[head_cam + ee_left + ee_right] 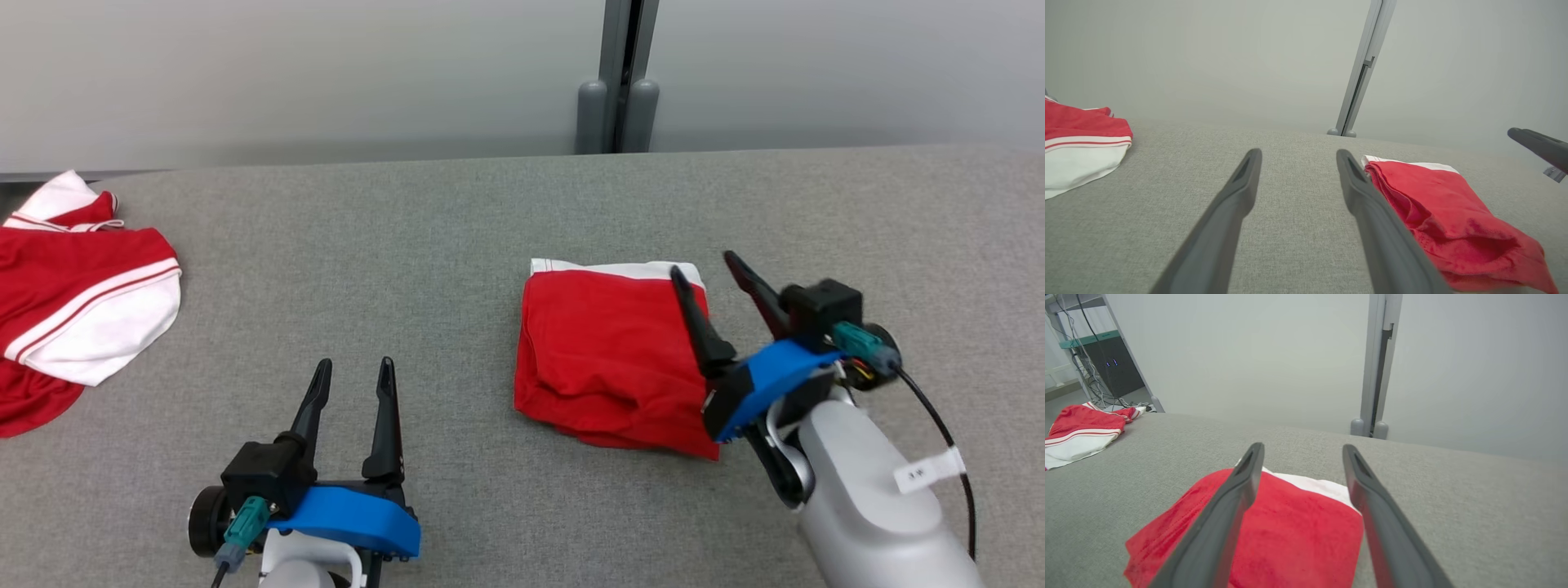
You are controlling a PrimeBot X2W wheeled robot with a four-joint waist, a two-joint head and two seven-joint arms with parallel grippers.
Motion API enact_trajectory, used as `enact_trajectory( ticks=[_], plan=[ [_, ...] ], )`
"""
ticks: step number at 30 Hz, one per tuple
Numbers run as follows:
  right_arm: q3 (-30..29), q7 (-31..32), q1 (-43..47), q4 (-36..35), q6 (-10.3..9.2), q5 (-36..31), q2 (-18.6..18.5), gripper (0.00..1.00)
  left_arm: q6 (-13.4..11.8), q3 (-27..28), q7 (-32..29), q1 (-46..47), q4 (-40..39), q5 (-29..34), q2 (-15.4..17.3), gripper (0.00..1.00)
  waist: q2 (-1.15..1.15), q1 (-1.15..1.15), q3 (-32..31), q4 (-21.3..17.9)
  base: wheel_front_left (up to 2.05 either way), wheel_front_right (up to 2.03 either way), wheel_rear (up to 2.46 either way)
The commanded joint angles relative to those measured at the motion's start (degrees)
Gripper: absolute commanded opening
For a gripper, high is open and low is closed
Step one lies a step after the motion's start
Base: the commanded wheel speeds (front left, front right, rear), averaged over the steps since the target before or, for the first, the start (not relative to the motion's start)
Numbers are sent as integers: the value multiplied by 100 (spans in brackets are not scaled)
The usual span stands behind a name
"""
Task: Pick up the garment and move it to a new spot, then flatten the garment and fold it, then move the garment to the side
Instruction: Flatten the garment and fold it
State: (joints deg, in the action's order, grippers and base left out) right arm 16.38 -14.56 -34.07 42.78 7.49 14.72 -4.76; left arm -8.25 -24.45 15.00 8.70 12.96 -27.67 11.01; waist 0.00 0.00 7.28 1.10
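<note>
Folding looks done: red garment (pixel 612 351) lies squared, right of centre on grey table (pixel 424 245). Right gripper (pixel 702 263) over its edge, fingers apart, empty; left gripper (pixel 356 363) apart too. Move aside perhaps left.

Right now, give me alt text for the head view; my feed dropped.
A folded red garment lies right of centre on the grey surface, the open right tool straddling its right edge. The open left tool sits at lower left over bare surface; a second, crumpled red-and-white garment lies at far left.
</note>
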Motion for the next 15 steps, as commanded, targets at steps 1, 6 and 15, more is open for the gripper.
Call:
enact_trajectory(
  ticks=[1, 6, 15],
  plan=[
    [-129, -29, 168, -87, 1, -128, -10, 100, 10, 41, 27, -35, 24, 12, 2, 100, 0, 0, -51, -32, 0, 0, 0],
    [-901, -60, 954, -610, 1, -645, 100, 100, 79, 106, 27, -195, 69, 61, -47, 100, 0, 0, -215, -117, 0, 0, 0],
    [-1433, -59, 2239, -1594, 1, -711, 186, 100, 93, 426, 27, -608, 162, 149, -87, 100, 0, 0, -448, -245, 0, 0, 0]
  ],
)
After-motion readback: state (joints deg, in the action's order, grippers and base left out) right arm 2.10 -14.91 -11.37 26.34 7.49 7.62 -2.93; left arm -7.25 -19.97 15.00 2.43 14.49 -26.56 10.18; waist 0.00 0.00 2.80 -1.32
